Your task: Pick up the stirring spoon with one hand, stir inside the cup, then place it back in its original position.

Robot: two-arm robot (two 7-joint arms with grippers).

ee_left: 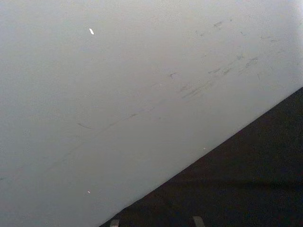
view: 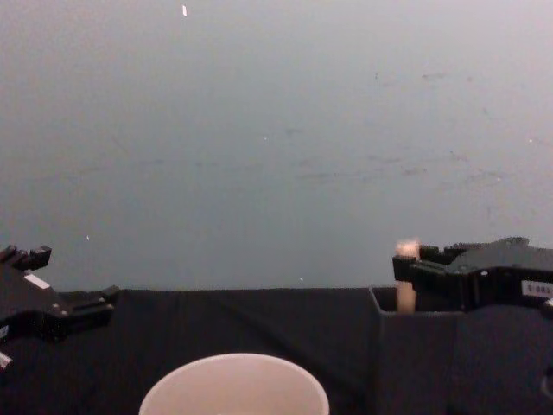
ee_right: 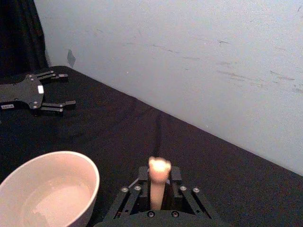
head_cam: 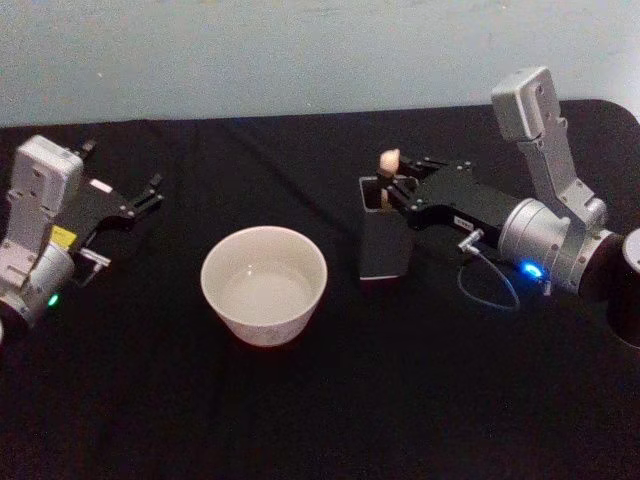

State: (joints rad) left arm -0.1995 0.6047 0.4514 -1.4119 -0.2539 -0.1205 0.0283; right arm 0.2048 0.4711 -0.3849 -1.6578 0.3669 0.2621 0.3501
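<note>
My right gripper has its fingers on both sides of the stirring spoon, which stands in the dark holder. I cannot tell if they pinch it. My left gripper sits open, far off past the cup.

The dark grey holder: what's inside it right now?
The stirring spoon stands in the holder, its beige handle poking above the rim between the right gripper fingers. Stem and bowl are hidden by the walls.

An off-white cup, dark grey holder and beige-handled spoon on a black tablecloth.
</note>
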